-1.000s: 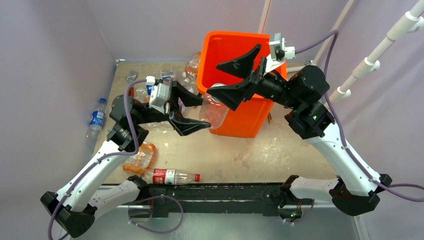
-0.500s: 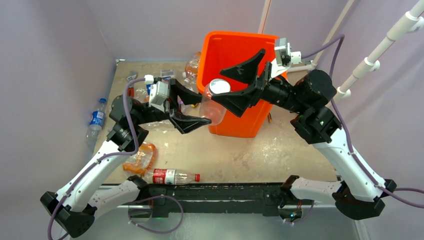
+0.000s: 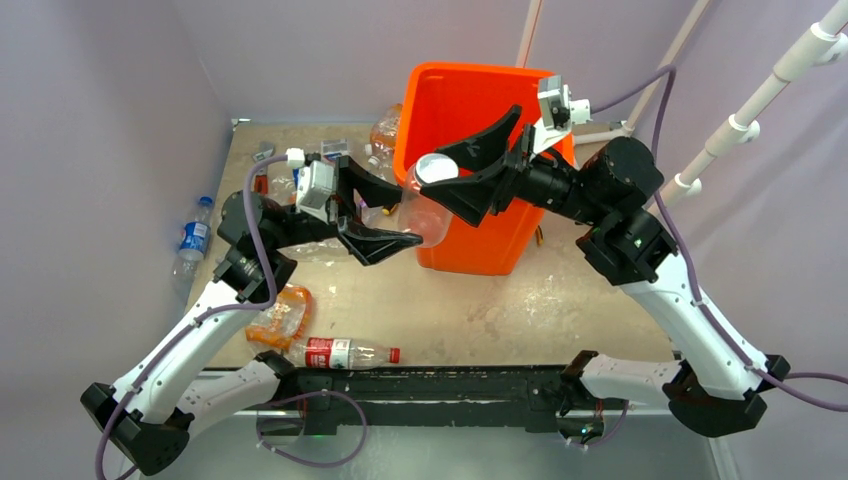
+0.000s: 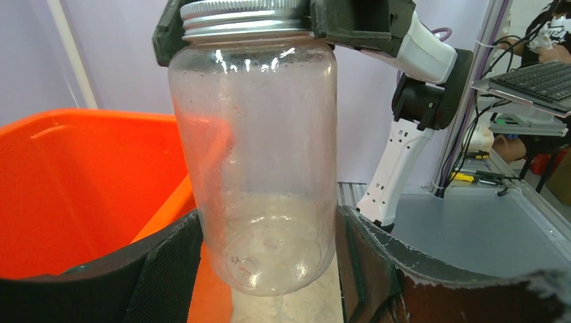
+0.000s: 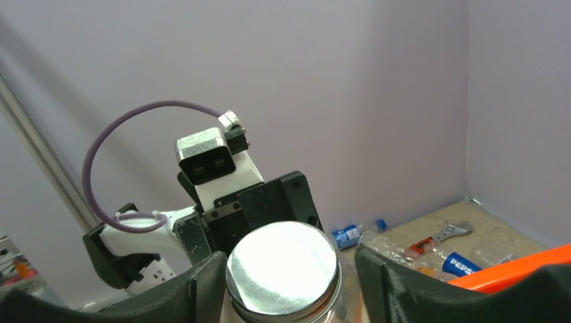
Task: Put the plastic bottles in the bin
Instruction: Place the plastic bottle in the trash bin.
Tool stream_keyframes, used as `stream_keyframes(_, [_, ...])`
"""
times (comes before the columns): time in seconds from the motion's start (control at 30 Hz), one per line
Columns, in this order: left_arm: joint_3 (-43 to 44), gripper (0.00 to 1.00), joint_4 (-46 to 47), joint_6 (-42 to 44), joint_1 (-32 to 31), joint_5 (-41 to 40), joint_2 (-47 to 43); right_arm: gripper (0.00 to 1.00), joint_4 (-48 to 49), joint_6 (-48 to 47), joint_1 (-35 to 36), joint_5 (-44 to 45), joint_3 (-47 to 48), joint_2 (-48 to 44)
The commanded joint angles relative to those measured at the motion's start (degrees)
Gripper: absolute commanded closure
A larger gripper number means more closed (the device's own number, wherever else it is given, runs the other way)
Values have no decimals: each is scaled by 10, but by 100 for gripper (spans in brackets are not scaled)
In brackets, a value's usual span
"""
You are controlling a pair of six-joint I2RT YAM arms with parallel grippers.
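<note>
Two claws on one clear jar point(image 4: 259, 155), centre frame: left claw point(image 3: 403, 215) holds its base, right claw point(image 3: 440, 172) just narrowed around the lid point(image 5: 281, 259), grip unclear. Handover beside bin point(image 3: 480, 70); drop pending.

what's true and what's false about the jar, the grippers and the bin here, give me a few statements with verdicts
1. The left gripper holds a clear jar by its lower body. True.
2. The jar is inside the orange bin. False: it is held in the air beside the bin.
3. The right gripper has its jaws on either side of the jar's silver lid. True.
4. The red-labelled bottle lies in the bin. False: it lies on the table, near the front edge.
</note>
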Motion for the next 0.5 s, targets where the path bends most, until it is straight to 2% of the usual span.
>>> stream_keyframes(0.0, [9, 100, 28, -5, 0, -2, -9, 34, 22, 10, 2, 4, 9, -2])
stream_keyframes(0.2, [9, 100, 28, -5, 0, -9, -9, 66, 58, 23, 2, 5, -13, -12])
stream_keyframes(0.23, [9, 97, 28, -5, 0, -11, -10, 70, 61, 24, 2, 4, -17, -15])
stream_keyframes(0.33, [8, 81, 28, -5, 0, -13, -11, 80, 61, 25, 2, 6, -22, -19])
stream_keyframes(0.47, [7, 40, 29, -7, 0, -31, -19, 90, 93, 32, 2, 12, -41, -35])
